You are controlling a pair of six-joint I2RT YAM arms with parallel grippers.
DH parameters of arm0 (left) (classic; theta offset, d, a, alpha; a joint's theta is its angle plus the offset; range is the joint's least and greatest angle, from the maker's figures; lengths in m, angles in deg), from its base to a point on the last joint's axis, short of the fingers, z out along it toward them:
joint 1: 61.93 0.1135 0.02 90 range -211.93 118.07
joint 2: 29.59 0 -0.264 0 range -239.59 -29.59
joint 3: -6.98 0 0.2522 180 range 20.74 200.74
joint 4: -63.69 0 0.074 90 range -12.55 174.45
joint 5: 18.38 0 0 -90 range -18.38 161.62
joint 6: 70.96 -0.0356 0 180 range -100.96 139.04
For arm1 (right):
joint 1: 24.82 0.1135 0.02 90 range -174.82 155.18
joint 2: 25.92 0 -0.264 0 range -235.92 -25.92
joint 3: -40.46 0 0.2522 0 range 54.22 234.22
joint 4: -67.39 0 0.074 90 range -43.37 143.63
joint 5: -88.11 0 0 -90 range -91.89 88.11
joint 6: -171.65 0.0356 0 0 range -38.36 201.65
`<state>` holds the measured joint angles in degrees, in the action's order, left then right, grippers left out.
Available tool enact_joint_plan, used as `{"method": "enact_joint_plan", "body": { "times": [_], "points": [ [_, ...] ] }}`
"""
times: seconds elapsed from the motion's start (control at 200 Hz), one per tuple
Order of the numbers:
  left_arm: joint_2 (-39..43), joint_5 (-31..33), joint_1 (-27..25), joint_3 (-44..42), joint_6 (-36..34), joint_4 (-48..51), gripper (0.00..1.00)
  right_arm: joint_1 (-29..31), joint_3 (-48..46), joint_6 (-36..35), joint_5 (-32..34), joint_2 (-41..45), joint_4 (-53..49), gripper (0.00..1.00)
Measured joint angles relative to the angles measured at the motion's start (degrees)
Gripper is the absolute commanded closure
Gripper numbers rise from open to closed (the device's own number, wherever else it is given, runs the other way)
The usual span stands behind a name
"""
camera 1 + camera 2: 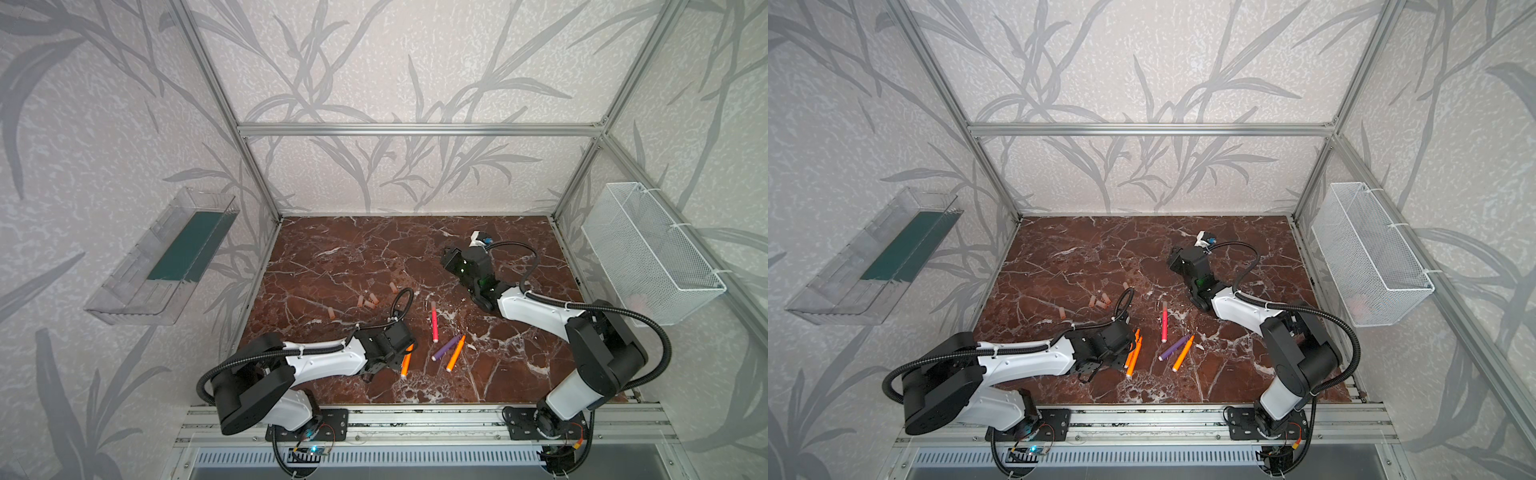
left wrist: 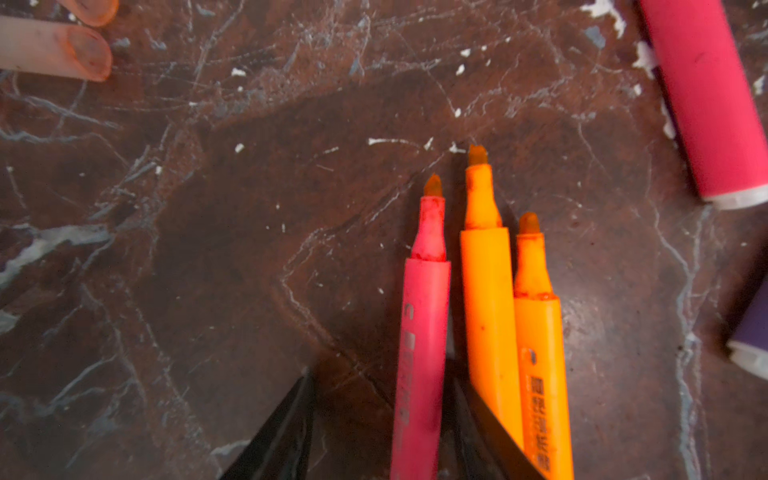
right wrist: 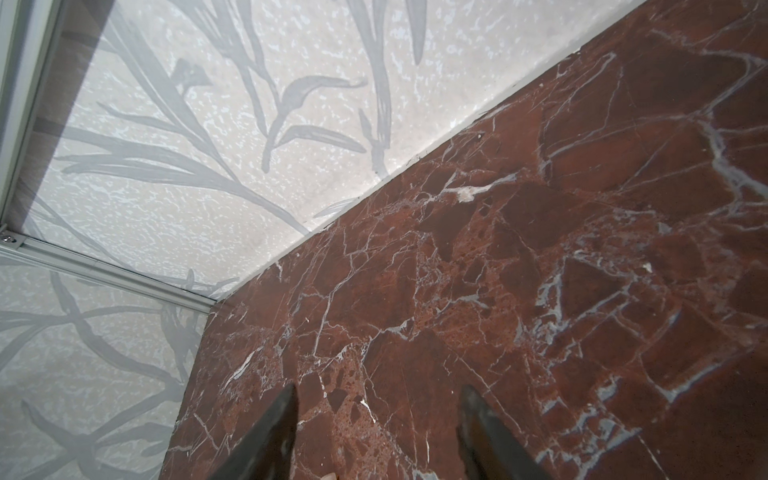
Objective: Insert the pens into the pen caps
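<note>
Under left tool (image 2: 382,376), pens (image 2: 486,291) half-hidden.

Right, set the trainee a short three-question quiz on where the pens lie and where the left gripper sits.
1. Pick one: in the left wrist view, which pen lies between the fingers of the left gripper? A purple, B pink, C orange.
2. True or false: the two orange pens beside those fingers wear caps.
3. In a top view, what colour is the pen lying next to the lone orange pen?

Key:
1. B, the pink pen.
2. False, their tips are bare.
3. Purple, the purple pen.
</note>
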<state>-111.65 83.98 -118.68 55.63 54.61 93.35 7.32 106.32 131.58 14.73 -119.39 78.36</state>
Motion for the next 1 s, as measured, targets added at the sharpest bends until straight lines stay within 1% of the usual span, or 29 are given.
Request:
{"method": "enact_joint_plan", "body": {
  "times": [0.185,0.395,0.575,0.735,0.815,0.945,1.0],
  "points": [
    [-0.63,0.46,-0.2,0.42,0.57,-0.15,0.73,0.0,-1.16,-0.02,-0.09,0.79,-0.5,0.4],
    [-0.83,1.25,-0.2,0.63,1.11,0.26,0.81,0.0,-2.4,0.26,-0.33,2.25,-0.17,0.4],
    [-1.09,1.6,0.46,1.4,1.42,1.36,0.89,0.0,-3.5,0.37,-1.88,3.52,-0.52,0.4],
    [-0.87,0.17,4.11,2.43,-0.11,2.86,0.94,0.0,-6.14,0.11,-3.32,7.04,-0.74,0.39],
    [0.0,-0.68,6.34,3.13,-1.22,3.13,0.95,0.0,-7.34,-0.61,-4.61,9.2,-2.23,0.38],
    [4.37,-2.19,9.57,4.61,-3.65,3.32,0.95,0.28,-8.5,-2.03,-7.37,13.38,-5.79,0.33],
    [6.8,-2.71,9.97,5.03,-4.59,2.93,0.95,0.66,-9.62,-2.56,-8.37,15.47,-6.14,0.31]
  ]
}}
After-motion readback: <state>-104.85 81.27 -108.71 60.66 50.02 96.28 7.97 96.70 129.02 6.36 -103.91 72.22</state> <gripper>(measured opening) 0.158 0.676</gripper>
